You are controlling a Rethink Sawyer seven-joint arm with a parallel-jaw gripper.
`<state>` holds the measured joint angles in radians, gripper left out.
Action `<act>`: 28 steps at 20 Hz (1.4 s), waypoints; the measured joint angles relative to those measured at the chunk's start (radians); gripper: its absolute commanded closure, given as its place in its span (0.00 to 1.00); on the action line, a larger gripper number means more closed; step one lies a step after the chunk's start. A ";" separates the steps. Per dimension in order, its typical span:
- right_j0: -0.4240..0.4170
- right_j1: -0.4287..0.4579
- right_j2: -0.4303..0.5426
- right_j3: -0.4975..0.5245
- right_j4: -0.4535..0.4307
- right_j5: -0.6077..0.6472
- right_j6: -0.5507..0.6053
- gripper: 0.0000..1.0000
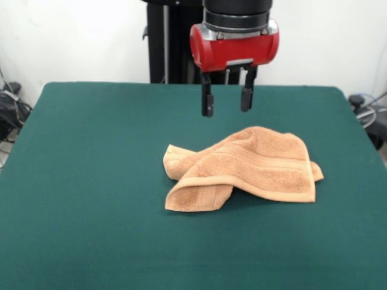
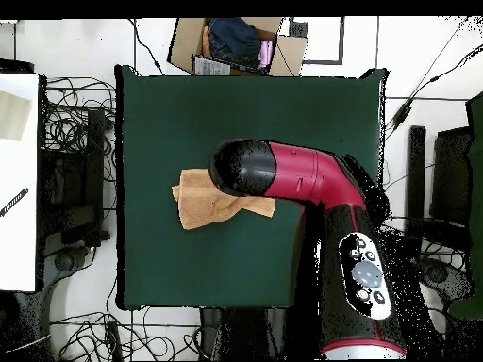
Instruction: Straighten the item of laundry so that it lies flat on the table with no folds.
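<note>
The orange-tan towel point(image 1: 245, 169) lies crumpled on the dark green table point(image 1: 91, 181), right of centre in the front view. It is folded over itself, with a ribbed border band across the top layer and a folded flap at its front left. My gripper point(image 1: 227, 99) hangs open and empty in the air above the towel's near edge, not touching it. In the overhead view the towel point(image 2: 203, 203) shows partly, its right part hidden under my arm point(image 2: 283, 174). The gripper itself is hidden there.
A cardboard box with clothes point(image 2: 236, 42) sits off the table's far edge in the overhead view. Cables lie on the floor around the table. A white surface point(image 2: 17, 179) stands at the left.
</note>
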<state>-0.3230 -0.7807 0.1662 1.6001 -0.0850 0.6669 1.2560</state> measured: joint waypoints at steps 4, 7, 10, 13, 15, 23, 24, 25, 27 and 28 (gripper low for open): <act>0.009 0.002 0.000 -0.003 0.000 0.000 0.000 0.00; 0.017 0.012 0.000 -0.014 0.000 0.000 0.000 0.00; 0.022 0.021 0.000 -0.024 0.000 0.000 0.000 0.00; 0.025 0.039 0.000 -0.039 0.000 0.000 0.000 0.00; 0.025 0.057 0.001 -0.054 0.000 0.000 0.000 0.00; 0.025 0.101 0.008 -0.108 0.000 0.002 0.000 0.00; 0.025 0.105 0.008 -0.114 0.000 0.003 0.000 0.00; 0.025 0.107 0.008 -0.117 0.000 0.005 0.000 0.00; 0.025 0.114 0.008 -0.135 0.000 0.012 0.000 0.00; 0.025 0.117 0.008 -0.143 0.000 0.016 0.000 0.00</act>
<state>-0.2978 -0.6636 0.1742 1.4572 -0.0852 0.6832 1.2560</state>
